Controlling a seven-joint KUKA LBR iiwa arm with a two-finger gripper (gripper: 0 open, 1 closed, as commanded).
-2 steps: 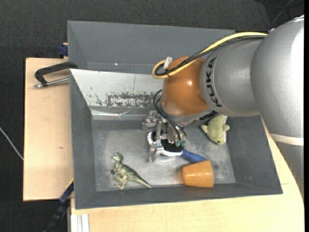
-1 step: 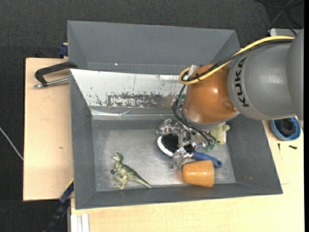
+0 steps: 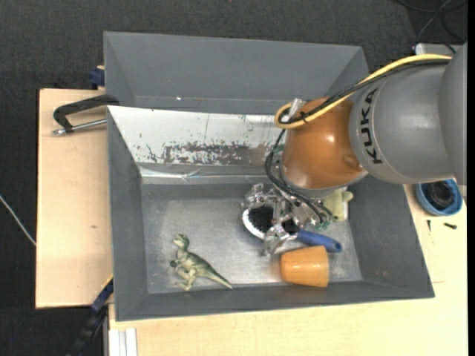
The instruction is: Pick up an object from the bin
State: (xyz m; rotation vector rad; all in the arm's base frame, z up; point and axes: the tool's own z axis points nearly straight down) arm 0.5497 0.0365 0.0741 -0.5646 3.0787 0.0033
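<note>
Black-and-white round piece [image 3: 255,219] lies on the bin [image 3: 125,199] floor right of centre, just beside the low gripper [image 3: 280,228]; whether the gripper is clenched or released I cannot tell; nothing looks lifted, so grasp and raise seem undone; an orange cup [image 3: 304,267] lies just nearer, a toy dinosaur [image 3: 194,264] well left.

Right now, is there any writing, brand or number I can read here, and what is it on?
"KUKA": on the grey robot arm, running down its side.
No other writing shows on the bin, the green toy dinosaur or the orange cup.
</note>
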